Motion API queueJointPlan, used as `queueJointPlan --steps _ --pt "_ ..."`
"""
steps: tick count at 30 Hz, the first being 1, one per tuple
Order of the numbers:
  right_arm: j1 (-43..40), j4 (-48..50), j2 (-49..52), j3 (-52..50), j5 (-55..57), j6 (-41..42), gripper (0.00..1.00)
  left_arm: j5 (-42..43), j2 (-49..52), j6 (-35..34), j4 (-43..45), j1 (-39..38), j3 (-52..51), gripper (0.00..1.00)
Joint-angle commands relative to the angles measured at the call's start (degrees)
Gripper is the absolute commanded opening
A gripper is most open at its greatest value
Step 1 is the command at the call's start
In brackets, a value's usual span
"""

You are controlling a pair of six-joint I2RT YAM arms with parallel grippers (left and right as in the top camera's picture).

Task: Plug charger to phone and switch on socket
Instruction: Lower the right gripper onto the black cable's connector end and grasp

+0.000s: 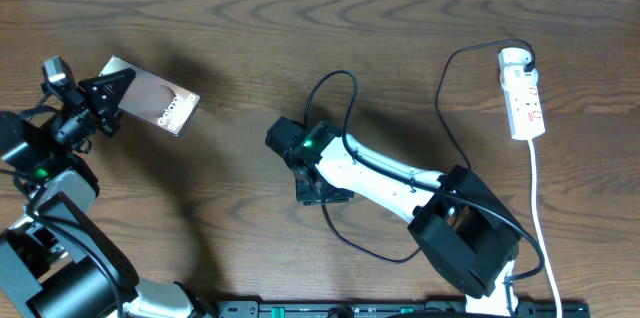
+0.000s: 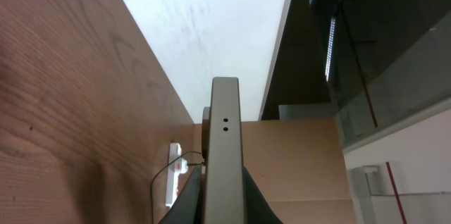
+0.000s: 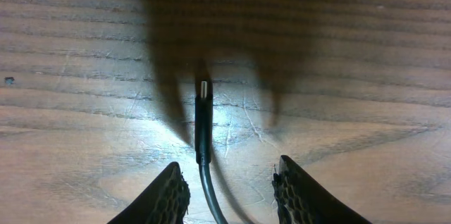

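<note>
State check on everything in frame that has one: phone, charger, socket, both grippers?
phone: gripped at one end, tilted, no cable attached.
charger: plug tip lying loose on the table, not in the phone.
socket: flat on the table, switch position unreadable.
left gripper: shut on the phone.
right gripper: open, fingers either side of the plug tip, not touching it.

White "Galaxy" lettering on the phone [image 1: 150, 96], red marks on the socket [image 1: 523, 98] unreadable.
</note>
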Motion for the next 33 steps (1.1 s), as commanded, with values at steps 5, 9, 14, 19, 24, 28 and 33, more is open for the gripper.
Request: queueJointPlan --steps 5,9,14,19,24,28,33 --pt "-0.4 0.2 1.5 -0.7 0.1 0.4 0.38 1.6 -0.6 -0.7 0.8 0.2 1.4 0.07" --pt "-0.4 0.4 1.5 -0.7 0.1 0.4 0.37 1.7 -0.6 -0.7 0.8 0.2 1.4 0.07" --pt "-0.4 0.4 2.4 -0.7 0.1 0.4 0.37 1.8 -0.6 -0.7 0.8 0.2 1.4 0.07" --pt "-0.4 0.8 2.5 -0.7 0.1 0.3 0.38 1.8 -0.6 -0.7 0.8 0.2 1.4 0.07" --pt "-0.8 0.9 2.9 -0.7 -0.4 -0.1 0.38 1.8 -0.6 -0.7 0.8 0.2 1.4 0.07" --pt "-2.4 1.9 3.7 -0.7 -2.6 -1.2 0.36 1.8 -0.6 -0.6 0.8 0.2 1.4 0.07" --pt "-4.0 2.5 4.3 -0.7 -4.4 -2.5 0.34 1.7 -0.6 -0.7 0.8 0.2 1.4 0.07"
